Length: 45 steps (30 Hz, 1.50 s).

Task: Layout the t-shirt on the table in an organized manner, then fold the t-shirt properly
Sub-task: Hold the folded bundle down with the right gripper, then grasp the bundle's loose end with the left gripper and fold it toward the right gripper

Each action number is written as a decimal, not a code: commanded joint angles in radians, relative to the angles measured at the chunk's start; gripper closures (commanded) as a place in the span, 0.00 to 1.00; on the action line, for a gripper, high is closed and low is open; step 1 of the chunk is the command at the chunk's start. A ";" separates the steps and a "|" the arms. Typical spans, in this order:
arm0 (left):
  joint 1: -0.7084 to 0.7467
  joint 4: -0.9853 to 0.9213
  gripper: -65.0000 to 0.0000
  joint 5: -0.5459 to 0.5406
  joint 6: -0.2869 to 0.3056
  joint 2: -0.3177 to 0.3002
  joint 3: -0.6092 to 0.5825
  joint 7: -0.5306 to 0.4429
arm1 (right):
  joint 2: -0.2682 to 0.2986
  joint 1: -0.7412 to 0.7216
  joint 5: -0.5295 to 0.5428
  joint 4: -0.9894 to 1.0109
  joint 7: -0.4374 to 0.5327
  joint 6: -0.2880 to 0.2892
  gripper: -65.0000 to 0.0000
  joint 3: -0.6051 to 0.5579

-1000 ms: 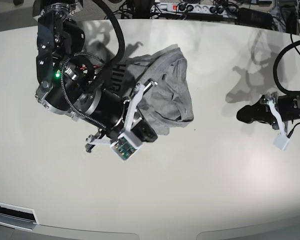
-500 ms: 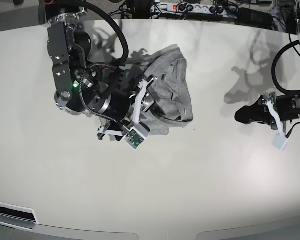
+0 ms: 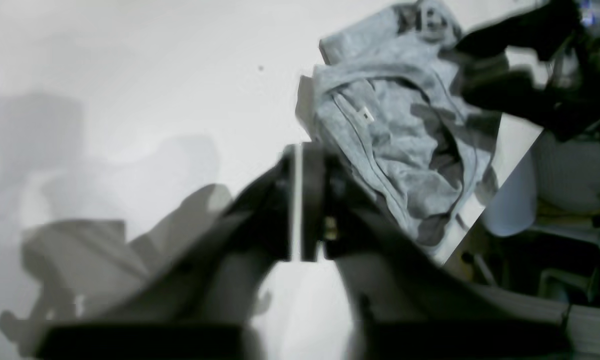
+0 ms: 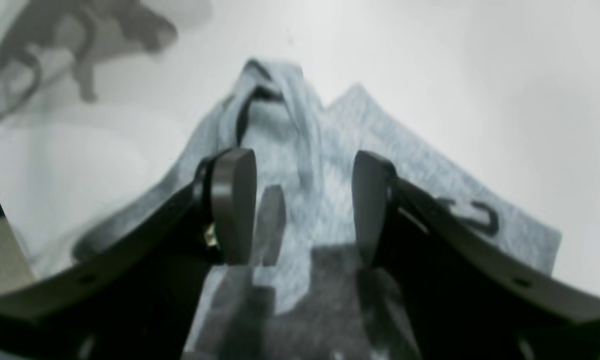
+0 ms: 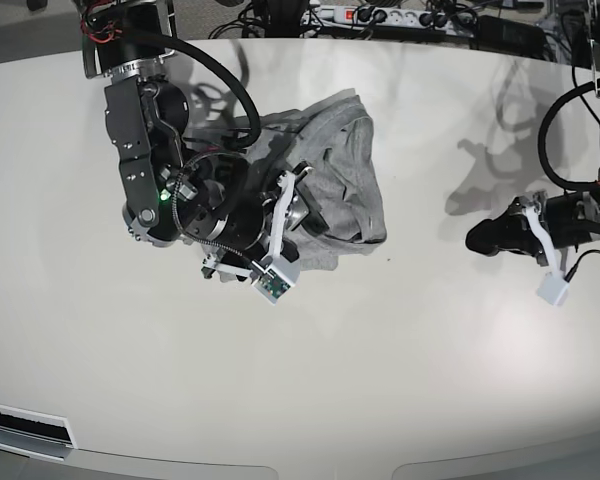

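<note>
The grey t-shirt [image 5: 350,170] lies crumpled in a heap at the back middle of the table [image 5: 380,380]. My right gripper [image 5: 302,212] hovers over the heap's near-left edge. In the right wrist view my right gripper [image 4: 302,200] is open, its pads [image 4: 235,200] apart, with grey t-shirt [image 4: 300,130] fabric and some black lettering below them. My left gripper [image 5: 480,238] hovers over bare table, well to the right of the shirt. In the blurred left wrist view its fingers [image 3: 285,210] stand close together with only a thin pale line between them, and the t-shirt [image 3: 394,140] lies beyond.
The bulky right arm [image 5: 170,190] covers the shirt's left side. A power strip and cables [image 5: 380,18] run along the far edge. A white slotted fitting [image 5: 25,430] sits at the near-left corner.
The right arm has moved down and its gripper has opened over the shirt's edge. The left gripper has slid slightly left.
</note>
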State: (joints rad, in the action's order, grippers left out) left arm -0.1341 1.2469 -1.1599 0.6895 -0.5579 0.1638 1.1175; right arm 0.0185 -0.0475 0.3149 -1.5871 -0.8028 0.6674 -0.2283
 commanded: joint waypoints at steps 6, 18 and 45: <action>-0.087 0.014 0.50 0.144 0.009 -0.003 -0.164 -0.196 | -0.005 -0.016 0.029 -0.016 0.017 0.006 0.49 -0.001; -0.201 -0.066 0.50 0.469 0.009 0.170 -0.406 -0.359 | -0.004 -0.016 0.028 -0.016 -0.034 0.006 0.49 -0.001; -0.426 -0.413 1.00 0.423 0.009 0.237 -0.405 -0.373 | -0.004 -0.017 0.025 -0.016 -0.046 0.006 0.49 -0.001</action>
State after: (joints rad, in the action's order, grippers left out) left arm -0.5278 0.8154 -0.7189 0.6899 -0.3138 -0.2478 0.7601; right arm 0.0189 -0.0452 0.3248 -1.5871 -0.8688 0.6670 -0.2283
